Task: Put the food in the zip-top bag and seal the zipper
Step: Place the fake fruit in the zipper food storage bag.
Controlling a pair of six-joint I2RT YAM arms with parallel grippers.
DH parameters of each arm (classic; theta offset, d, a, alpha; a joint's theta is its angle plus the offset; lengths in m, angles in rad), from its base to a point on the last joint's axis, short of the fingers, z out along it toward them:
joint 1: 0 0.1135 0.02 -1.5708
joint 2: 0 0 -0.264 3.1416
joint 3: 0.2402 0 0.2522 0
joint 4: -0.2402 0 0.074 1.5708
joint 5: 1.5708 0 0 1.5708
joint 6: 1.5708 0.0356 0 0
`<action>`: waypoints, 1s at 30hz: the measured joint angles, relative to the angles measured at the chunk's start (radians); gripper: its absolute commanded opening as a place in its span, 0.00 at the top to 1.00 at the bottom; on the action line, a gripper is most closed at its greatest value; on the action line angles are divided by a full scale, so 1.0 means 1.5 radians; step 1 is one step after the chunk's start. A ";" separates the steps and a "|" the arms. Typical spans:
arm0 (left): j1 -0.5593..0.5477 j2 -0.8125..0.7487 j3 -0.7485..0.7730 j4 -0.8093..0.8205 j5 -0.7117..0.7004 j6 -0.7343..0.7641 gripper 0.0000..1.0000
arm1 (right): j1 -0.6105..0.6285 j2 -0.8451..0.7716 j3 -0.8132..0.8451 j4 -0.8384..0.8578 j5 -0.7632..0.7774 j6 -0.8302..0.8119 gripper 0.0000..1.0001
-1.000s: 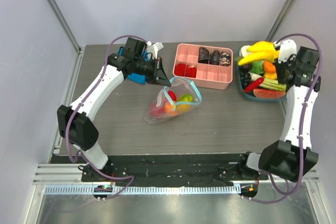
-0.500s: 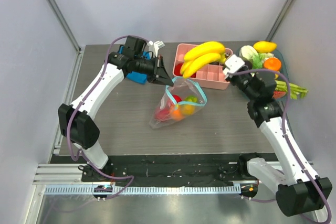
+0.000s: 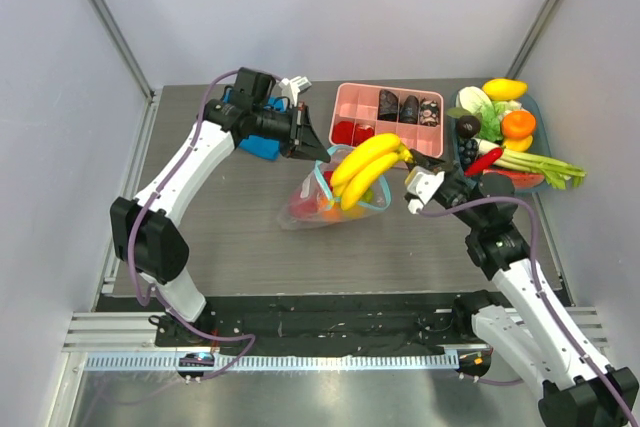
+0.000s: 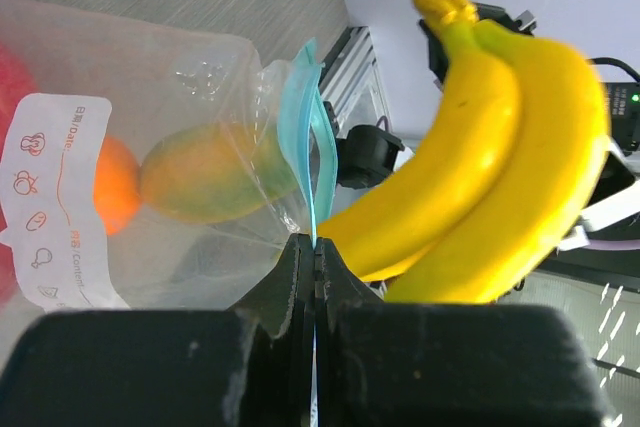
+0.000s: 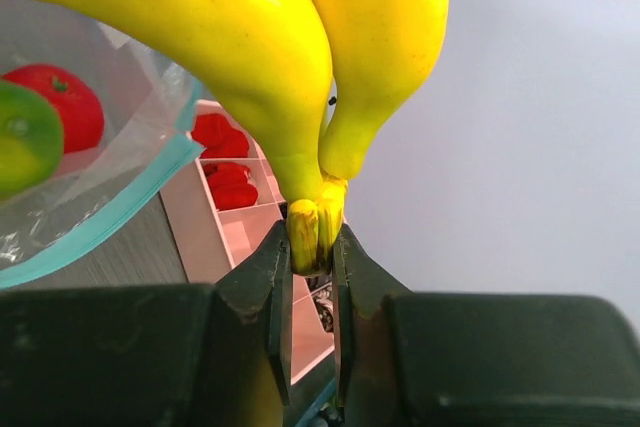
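We are partway through. The left gripper (image 4: 314,247) is pinched shut on the zipper (image 4: 300,117) at the mouth of the bag (image 4: 215,67), lifting that edge so the mouth gapes. Inside the bag lie a red piece (image 5: 60,107), an orange piece (image 4: 115,197) and a yellow-green piece (image 4: 205,182). The right gripper (image 5: 310,247) clamps the stem of the banana bunch (image 3: 362,169), which hangs just over the bag's mouth, not yet inside. More food (image 3: 505,132) is heaped well to the right of the bag. We judge that the bananas, that heap and the sealing are left to do.
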State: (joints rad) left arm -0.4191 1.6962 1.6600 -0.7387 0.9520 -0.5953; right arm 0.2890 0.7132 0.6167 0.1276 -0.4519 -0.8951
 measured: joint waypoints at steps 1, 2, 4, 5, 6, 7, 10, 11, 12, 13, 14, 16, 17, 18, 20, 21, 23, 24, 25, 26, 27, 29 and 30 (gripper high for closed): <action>0.000 0.000 0.000 0.001 0.002 0.000 1.00 | 0.002 0.000 -0.004 -0.002 -0.006 -0.017 0.99; 0.001 0.000 0.000 0.002 0.005 0.000 1.00 | 0.006 0.003 -0.006 -0.010 -0.010 -0.036 0.99; 0.000 0.000 -0.001 0.002 0.009 -0.001 1.00 | 0.016 0.019 -0.006 -0.016 -0.005 -0.063 0.99; 0.000 0.000 -0.002 0.002 0.011 -0.001 1.00 | 0.023 0.031 -0.004 -0.017 0.004 -0.068 0.99; 0.000 0.000 -0.003 0.003 0.012 -0.001 1.00 | 0.031 0.046 -0.001 -0.019 0.013 -0.067 0.99; 0.001 0.000 -0.005 0.004 0.013 -0.001 1.00 | 0.035 0.059 0.004 -0.020 0.023 -0.063 0.99; 0.001 0.000 -0.010 0.006 0.013 -0.002 1.00 | 0.043 0.106 0.042 -0.033 0.057 -0.022 0.99; 0.001 0.000 -0.010 0.006 0.013 -0.002 1.00 | 0.043 0.116 0.058 -0.040 0.065 -0.004 0.99; 0.001 0.000 -0.010 0.007 0.014 -0.003 1.00 | 0.043 0.123 0.077 -0.046 0.073 0.013 0.99; 0.001 0.000 -0.010 0.006 0.014 -0.002 1.00 | 0.043 0.126 0.093 -0.049 0.078 0.031 0.99; 0.001 0.000 -0.010 0.006 0.014 -0.002 1.00 | 0.043 0.126 0.108 -0.050 0.082 0.048 0.99; 0.001 0.000 -0.010 0.006 0.018 -0.002 1.00 | 0.042 0.123 0.127 -0.050 0.088 0.070 0.99; 0.002 0.000 -0.010 0.006 0.019 -0.002 1.00 | 0.042 0.123 0.134 -0.049 0.091 0.077 0.99; 0.002 0.000 -0.010 0.006 0.020 -0.002 1.00 | 0.042 0.122 0.136 -0.045 0.094 0.083 0.99; 0.002 0.000 -0.010 0.006 0.024 -0.003 1.00 | 0.042 0.123 0.134 -0.030 0.108 0.084 0.99; 0.002 0.000 -0.010 0.006 0.025 -0.004 1.00 | 0.042 0.122 0.131 -0.024 0.113 0.081 0.99; 0.002 0.000 -0.010 0.011 0.031 -0.013 1.00 | 0.044 0.119 0.108 0.014 0.121 0.068 0.99; 0.003 0.000 -0.012 0.018 0.034 -0.021 1.00 | 0.048 0.114 0.092 0.031 0.125 0.058 0.99; 0.004 0.000 -0.015 0.026 0.038 -0.031 1.00 | 0.051 0.110 0.074 0.046 0.129 0.050 0.99; 0.006 0.000 -0.018 0.035 0.042 -0.039 1.00 | 0.055 0.105 0.056 0.061 0.135 0.036 0.99; 0.007 0.001 -0.021 0.040 0.044 -0.048 1.00 | 0.063 0.100 0.038 0.075 0.141 0.023 0.99; 0.009 0.003 -0.025 0.050 0.056 -0.062 1.00 | 0.080 0.097 0.011 0.096 0.159 -0.007 0.99; 0.009 0.004 -0.026 0.054 0.062 -0.069 1.00 | 0.087 0.098 -0.001 0.101 0.167 -0.019 0.99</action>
State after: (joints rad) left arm -0.4061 1.7016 1.6215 -0.6571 1.0447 -0.6994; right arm 0.4202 0.8608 0.6151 0.2790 -0.2016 -0.9241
